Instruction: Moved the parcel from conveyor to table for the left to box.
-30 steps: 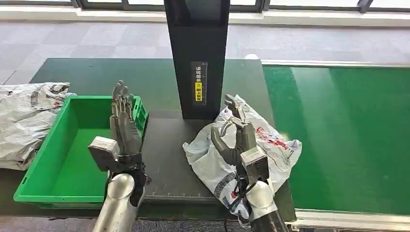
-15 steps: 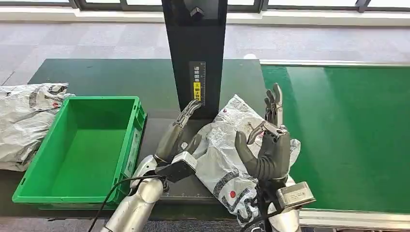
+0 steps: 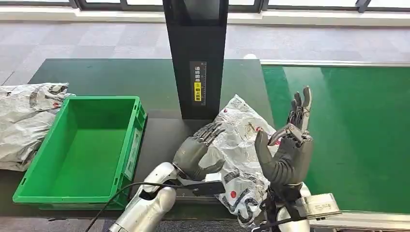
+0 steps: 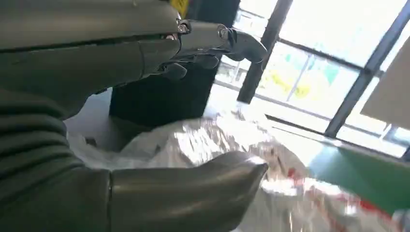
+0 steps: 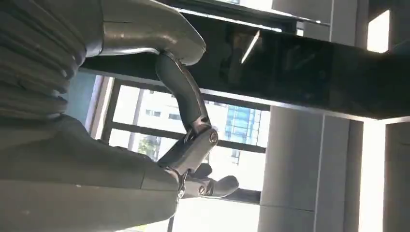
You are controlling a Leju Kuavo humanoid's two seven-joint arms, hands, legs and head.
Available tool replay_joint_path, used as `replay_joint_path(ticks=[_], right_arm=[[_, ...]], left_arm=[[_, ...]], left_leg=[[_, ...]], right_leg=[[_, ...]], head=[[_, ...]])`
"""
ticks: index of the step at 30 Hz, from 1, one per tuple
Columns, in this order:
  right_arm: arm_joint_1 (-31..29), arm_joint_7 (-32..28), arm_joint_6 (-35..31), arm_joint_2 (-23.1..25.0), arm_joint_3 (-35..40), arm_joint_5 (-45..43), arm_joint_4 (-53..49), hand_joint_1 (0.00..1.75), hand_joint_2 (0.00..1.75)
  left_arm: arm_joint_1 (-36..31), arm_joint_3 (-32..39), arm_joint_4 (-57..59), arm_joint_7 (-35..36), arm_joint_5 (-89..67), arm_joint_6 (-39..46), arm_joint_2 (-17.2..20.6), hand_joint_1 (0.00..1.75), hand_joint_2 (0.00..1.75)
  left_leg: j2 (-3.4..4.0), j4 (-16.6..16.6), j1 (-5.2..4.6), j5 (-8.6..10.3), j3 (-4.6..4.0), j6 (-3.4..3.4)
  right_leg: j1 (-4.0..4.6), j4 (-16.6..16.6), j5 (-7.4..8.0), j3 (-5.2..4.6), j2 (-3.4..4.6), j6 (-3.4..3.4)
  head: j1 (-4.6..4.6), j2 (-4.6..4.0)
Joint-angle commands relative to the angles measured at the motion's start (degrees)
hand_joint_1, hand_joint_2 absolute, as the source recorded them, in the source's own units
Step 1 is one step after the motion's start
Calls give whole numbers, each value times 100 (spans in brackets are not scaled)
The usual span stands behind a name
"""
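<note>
The parcel [image 3: 239,140], a crumpled white and grey plastic mailer with red marks, lies on the dark table [image 3: 121,77] just in front of the black post [image 3: 196,58]. My left hand [image 3: 198,152] reaches in over the parcel's left edge, fingers spread above it and thumb lower. In the left wrist view the parcel [image 4: 212,140] sits in front of the open span between the thumb [image 4: 193,188] and the fingers [image 4: 217,38]. My right hand [image 3: 287,145] is raised off the parcel at its right side, fingers pointing up and apart, holding nothing.
A green crate [image 3: 77,150] stands at the left of the table. More grey mailers [image 3: 24,121] are piled beyond its left side. The green conveyor [image 3: 348,135] runs along the right, beside my right hand.
My left hand swung from beside the crate across to the parcel's left edge. My right hand let go of the parcel, rose and drifted right toward the conveyor. The parcel stayed put.
</note>
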Motion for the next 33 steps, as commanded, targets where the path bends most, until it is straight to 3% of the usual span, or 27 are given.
replay_joint_path(ticks=[1, 7, 14, 18, 19, 20, 22, 27, 29, 33], right_arm=[[-467, 15, 133, -220, 453, 79, 303, 0, 175], [-429, 15, 48, -272, 499, 88, 274, 0, 175], [-499, 15, 123, -214, 488, 52, 293, 0, 175], [-629, 15, 294, -162, 446, 15, 441, 0, 175], [-651, 15, 305, -165, 450, -3, 467, 0, 175], [-667, 15, 312, -164, 448, -15, 489, 0, 175], [-695, 15, 311, -157, 443, -42, 506, 0, 175], [-547, 15, 308, -198, 392, -63, 341, 0, 175], [-453, 15, 275, -227, 375, -40, 244, 0, 175], [-265, 15, 84, -367, 443, -19, 51, 0, 175]], left_arm=[[-1327, -1491, 3621, 885, -1230, -642, -481, 0, 175], [-1342, -1576, 3873, 852, -1308, -587, -501, 0, 175], [-1064, -1693, 4011, 904, -1377, -872, -540, 0, 175], [-914, -1593, 3995, 928, -1278, -917, -422, 0, 175], [-882, -1574, 3973, 911, -1265, -850, -391, 117, 175], [-864, -1559, 3968, 874, -1248, -837, -361, 175, 175], [-817, -1464, 3879, 759, -1165, -667, -277, 175, 175], [-718, -1158, 3282, 764, -1104, 659, -151, 175, 175], [-696, -1026, 2870, 783, -1140, 1112, -73, 175, 175], [-1002, -988, 2833, 666, -1309, 645, -17, 175, 175]], left_leg=[[-25, -6, 2, 9, 8, 2], [19, -19, 2, 2, 25, 1], [-9, -20, 1, 2, 46, 7], [12, -28, 2, -11, 82, 20], [16, -35, 2, -6, 89, 19], [7, -20, 4, -26, 103, 17], [26, -33, 3, -21, 79, 14], [13, -42, 2, -38, 104, 9], [-2, -34, 2, -43, 160, 9], [-1, -24, 7, -42, 156, 10]], right_leg=[[3, -8, 0, 19, -32, -4], [5, -18, 8, 27, 10, -6], [4, -20, 1, 61, -8, -1], [4, -33, -13, 105, 8, 3], [4, -42, -6, 110, 10, 1], [6, -29, -21, 133, 4, 3], [5, -39, -10, 134, 20, -3], [6, -42, -31, 171, 6, -4], [6, -36, -42, 181, -8, -1], [10, -27, -42, 172, -5, -4]], head=[[0, 0], [-2, 0], [-2, 0], [-2, 0], [-2, 0], [-2, 0], [-2, 0], [-2, 0], [-2, 0], [-2, 0]])
